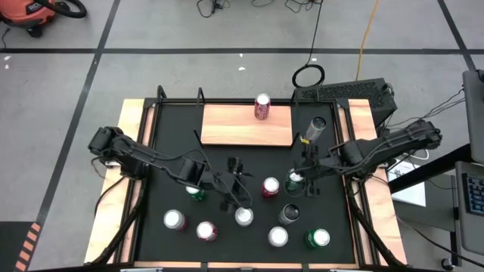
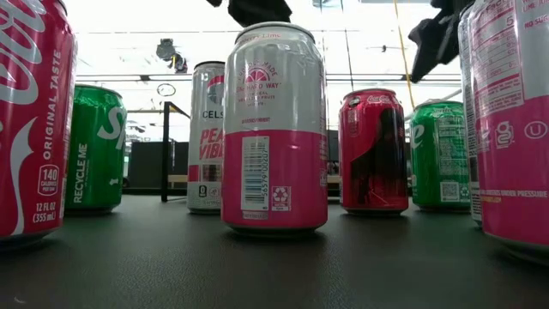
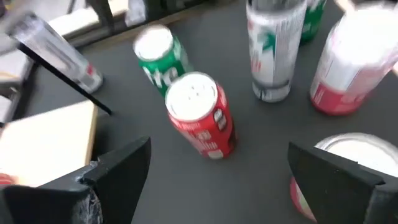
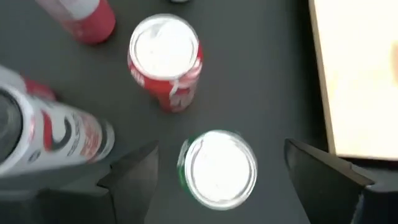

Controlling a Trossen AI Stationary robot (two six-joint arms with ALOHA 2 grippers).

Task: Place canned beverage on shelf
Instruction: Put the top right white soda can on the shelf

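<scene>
The shelf [image 1: 246,125] is a light wooden board at the far side of the black mat, with one red can [image 1: 262,107] standing on it. Several cans stand on the mat. My left gripper [image 1: 246,183] hangs open over the mat's middle, facing a red can [image 3: 199,115] that stands a little ahead of its fingers. My right gripper [image 4: 224,186] is open above a green can [image 4: 217,168], with a finger on either side of the can's silver top and clear of it. That green can [image 1: 295,181] stands next to the red one [image 1: 270,187].
A tall slim can [image 1: 316,128] stands just right of the shelf. More cans crowd the near half of the mat, among them a green one [image 1: 197,193] under the left arm and a pink-and-white one [image 2: 274,129]. Wooden strips [image 1: 132,143] edge the mat.
</scene>
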